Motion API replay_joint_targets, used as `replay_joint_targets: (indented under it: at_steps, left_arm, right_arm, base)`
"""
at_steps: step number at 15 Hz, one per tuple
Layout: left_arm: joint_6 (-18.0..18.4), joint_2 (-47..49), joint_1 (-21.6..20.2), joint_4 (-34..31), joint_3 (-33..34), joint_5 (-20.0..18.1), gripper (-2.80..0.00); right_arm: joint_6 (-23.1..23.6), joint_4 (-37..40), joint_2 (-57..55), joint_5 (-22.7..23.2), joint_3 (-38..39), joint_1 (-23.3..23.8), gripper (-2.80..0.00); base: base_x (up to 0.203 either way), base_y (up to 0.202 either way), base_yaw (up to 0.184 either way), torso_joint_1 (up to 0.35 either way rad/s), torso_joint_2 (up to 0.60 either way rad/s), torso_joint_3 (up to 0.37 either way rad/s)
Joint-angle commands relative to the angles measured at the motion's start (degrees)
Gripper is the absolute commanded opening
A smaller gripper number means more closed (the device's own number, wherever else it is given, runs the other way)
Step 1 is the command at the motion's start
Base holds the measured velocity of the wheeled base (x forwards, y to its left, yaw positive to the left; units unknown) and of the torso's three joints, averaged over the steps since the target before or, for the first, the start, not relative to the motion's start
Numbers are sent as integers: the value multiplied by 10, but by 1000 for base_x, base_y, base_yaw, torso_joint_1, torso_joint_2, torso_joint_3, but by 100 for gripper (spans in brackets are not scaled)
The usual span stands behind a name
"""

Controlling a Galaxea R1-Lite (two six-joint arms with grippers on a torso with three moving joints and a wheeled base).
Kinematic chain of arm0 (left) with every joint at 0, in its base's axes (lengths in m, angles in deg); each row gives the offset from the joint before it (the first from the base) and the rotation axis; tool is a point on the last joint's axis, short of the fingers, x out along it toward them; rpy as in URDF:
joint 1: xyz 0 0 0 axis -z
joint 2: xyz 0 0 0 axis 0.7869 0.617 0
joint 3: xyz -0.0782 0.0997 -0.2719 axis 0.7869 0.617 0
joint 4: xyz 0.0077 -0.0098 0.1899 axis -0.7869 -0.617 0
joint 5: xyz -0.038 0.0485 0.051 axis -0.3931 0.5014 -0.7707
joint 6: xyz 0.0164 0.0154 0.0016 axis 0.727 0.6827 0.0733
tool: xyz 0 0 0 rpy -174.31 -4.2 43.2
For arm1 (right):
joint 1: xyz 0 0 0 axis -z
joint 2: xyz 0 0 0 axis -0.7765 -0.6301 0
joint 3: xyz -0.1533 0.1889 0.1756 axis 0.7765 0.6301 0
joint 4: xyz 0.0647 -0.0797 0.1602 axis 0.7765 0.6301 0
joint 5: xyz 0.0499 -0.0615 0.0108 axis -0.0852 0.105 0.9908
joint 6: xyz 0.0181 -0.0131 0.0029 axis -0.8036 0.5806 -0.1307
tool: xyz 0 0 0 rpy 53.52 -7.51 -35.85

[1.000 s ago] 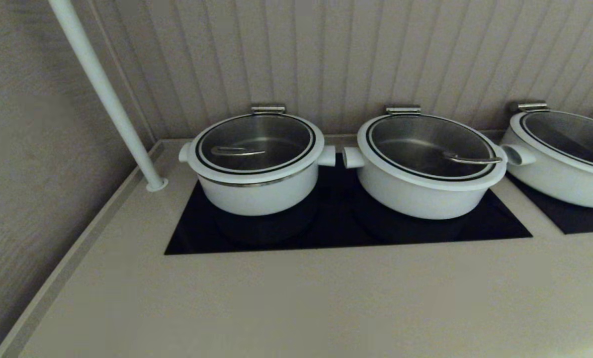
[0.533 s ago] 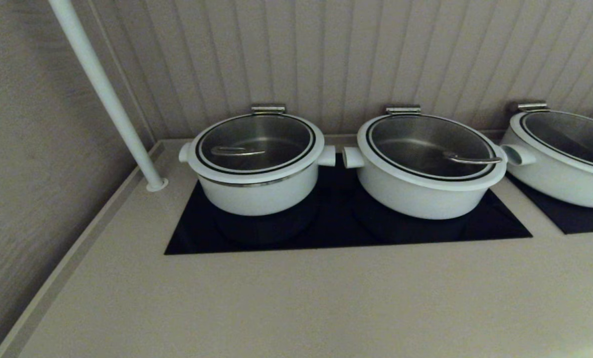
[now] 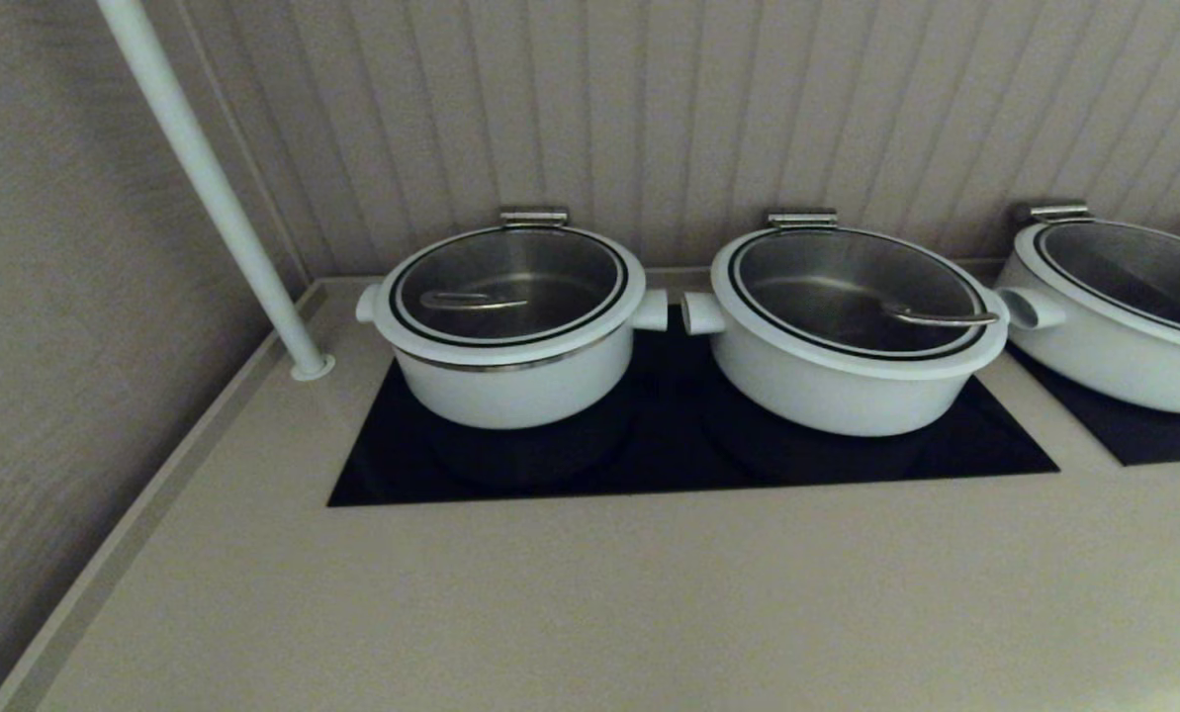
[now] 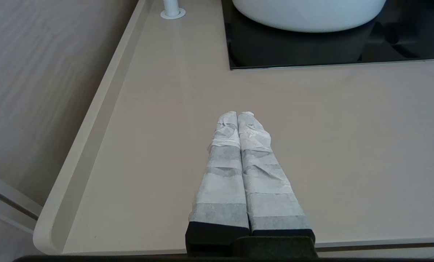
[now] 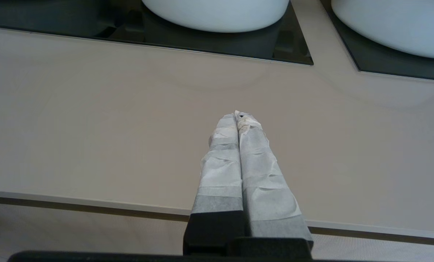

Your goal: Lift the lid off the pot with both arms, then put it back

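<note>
The lid (image 3: 508, 286) sits closed on the pot (image 3: 510, 381), the leftmost of three on the black cooktop (image 3: 669, 450) at the back of the table (image 3: 590, 593). The left hand (image 4: 237, 115) and right hand (image 5: 238, 115) hover over the table's near edge, well short of the pot, each with its taped fingers pressed together and holding nothing.

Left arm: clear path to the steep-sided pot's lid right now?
Probably yes. The left gripper, shut, hovers over bare counter short of the pot; nothing stands between it and the lid.
</note>
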Motion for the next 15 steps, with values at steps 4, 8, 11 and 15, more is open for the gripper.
replay_joint_targets:
  at_steps: [4, 8, 11, 15]
  left_arm:
    - [0, 0, 0, 0, 0, 0, -280]
    - [0, 0, 0, 0, 0, 0, -280]
    - [0, 0, 0, 0, 0, 0, -280]
    - [0, 0, 0, 0, 0, 0, -280]
  right_arm:
    - [1, 0, 0, 1, 0, 0, -280]
    - [1, 0, 0, 1, 0, 0, -280]
    - [1, 0, 0, 1, 0, 0, -280]
    - [1, -1, 0, 1, 0, 0, -280]
  base:
    - [0, 0, 0, 0, 0, 0]
    - [0, 0, 0, 0, 0, 0]
    - [0, 0, 0, 0, 0, 0]
    - [0, 0, 0, 0, 0, 0]
